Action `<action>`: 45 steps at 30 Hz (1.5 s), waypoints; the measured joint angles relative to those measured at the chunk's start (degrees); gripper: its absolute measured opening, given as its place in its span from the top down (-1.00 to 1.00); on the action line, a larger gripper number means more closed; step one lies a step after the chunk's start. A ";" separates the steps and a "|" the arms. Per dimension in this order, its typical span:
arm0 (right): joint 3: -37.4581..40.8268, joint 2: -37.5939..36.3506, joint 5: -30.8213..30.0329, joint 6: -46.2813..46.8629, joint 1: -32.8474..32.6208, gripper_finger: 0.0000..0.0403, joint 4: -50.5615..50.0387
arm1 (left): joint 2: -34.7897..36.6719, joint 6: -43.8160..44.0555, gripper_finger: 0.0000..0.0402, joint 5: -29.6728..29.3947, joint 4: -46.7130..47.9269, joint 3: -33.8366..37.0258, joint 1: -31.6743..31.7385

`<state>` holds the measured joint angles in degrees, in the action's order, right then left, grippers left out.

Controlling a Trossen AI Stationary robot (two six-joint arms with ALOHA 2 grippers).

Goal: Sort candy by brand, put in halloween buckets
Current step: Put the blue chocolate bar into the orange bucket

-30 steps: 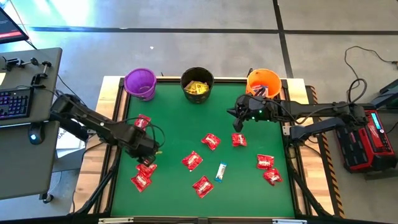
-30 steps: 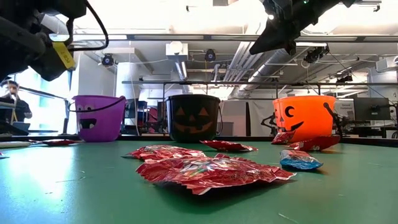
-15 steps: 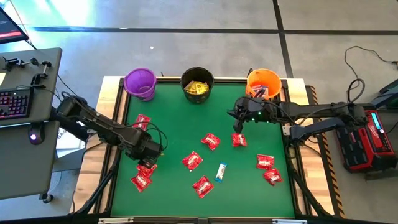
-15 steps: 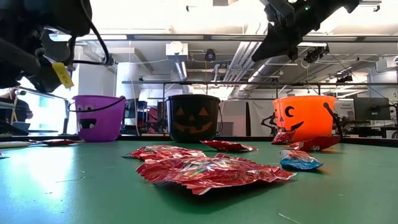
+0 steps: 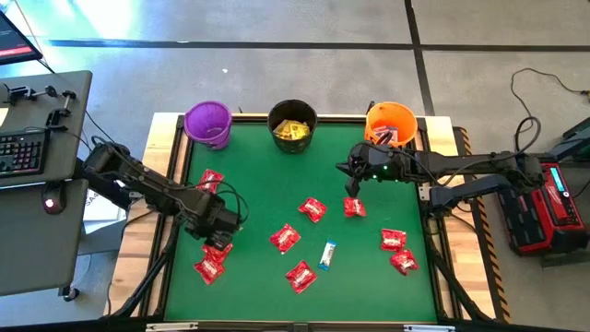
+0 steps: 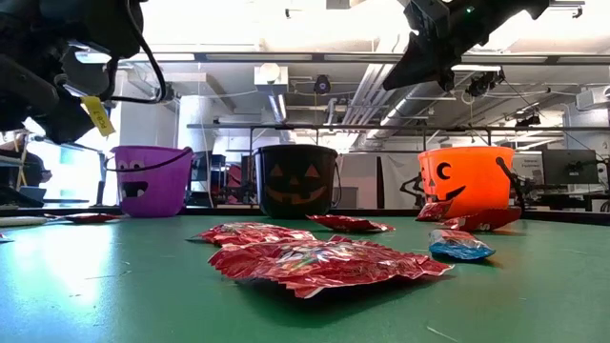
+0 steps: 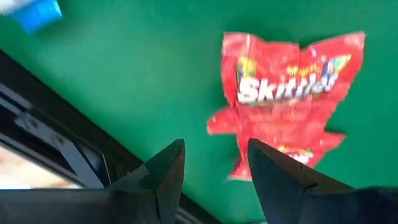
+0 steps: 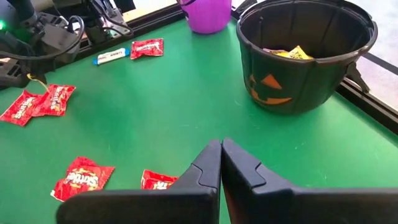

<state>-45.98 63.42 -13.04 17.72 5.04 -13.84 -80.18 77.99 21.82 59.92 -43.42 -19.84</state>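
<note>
Left gripper [image 7: 214,171] held part open, empty, above red packet [image 7: 289,102] at lower left of green mat in high view. Packet judged light, crinkly, slippery; best pinched across flat middle. Right gripper [image 8: 221,155] closed, empty, hung near orange bucket [image 5: 391,121] at upper right.

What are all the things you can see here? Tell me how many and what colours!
table: one, green top, wooden edge.
buckets: three along the far edge, purple bucket on the left, black bucket in the middle, orange bucket on the right.
red packets: nine counted, scattered on the table.
white-and-blue bars: at least two, one mid-table, one near the left arm.
yellow packets: in the black bucket, count unclear.
keyboard: one, on the grey desk at left.
left gripper: open, over a red packet near the left edge.
right gripper: shut, raised near the orange bucket.
</note>
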 joint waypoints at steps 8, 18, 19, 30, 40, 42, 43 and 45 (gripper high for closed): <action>0.00 0.02 1.32 -2.90 0.00 1.00 1.59 | -1.64 4.69 0.16 2.82 0.21 0.00 -0.26; 0.02 0.02 1.79 -1.73 0.00 1.00 1.75 | -5.14 4.92 0.09 -1.00 9.89 0.00 2.78; 0.02 0.02 1.79 -1.70 0.00 1.00 1.75 | -5.16 4.39 0.09 -1.64 11.23 0.00 3.38; 0.02 0.02 2.01 -1.64 0.00 1.00 1.74 | -5.16 -3.32 0.09 -11.96 12.81 0.00 13.53; 0.02 0.02 2.39 -0.74 -0.95 1.00 1.72 | -5.39 -10.07 0.09 -15.11 10.07 2.90 21.32; 0.04 0.02 2.38 -0.64 -1.37 1.00 1.72 | -5.58 -10.04 0.09 -15.39 9.74 2.54 22.15; 0.04 0.02 2.36 -0.63 -1.60 1.00 1.74 | -5.57 -10.14 0.09 -15.97 9.44 2.46 22.46; 0.04 0.02 2.37 -0.63 -1.82 1.00 1.72 | -5.57 -10.13 0.09 -16.98 9.55 2.55 22.99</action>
<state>-45.93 63.44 -10.67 17.08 3.22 -12.12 -85.76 67.85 4.84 69.48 -40.87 3.16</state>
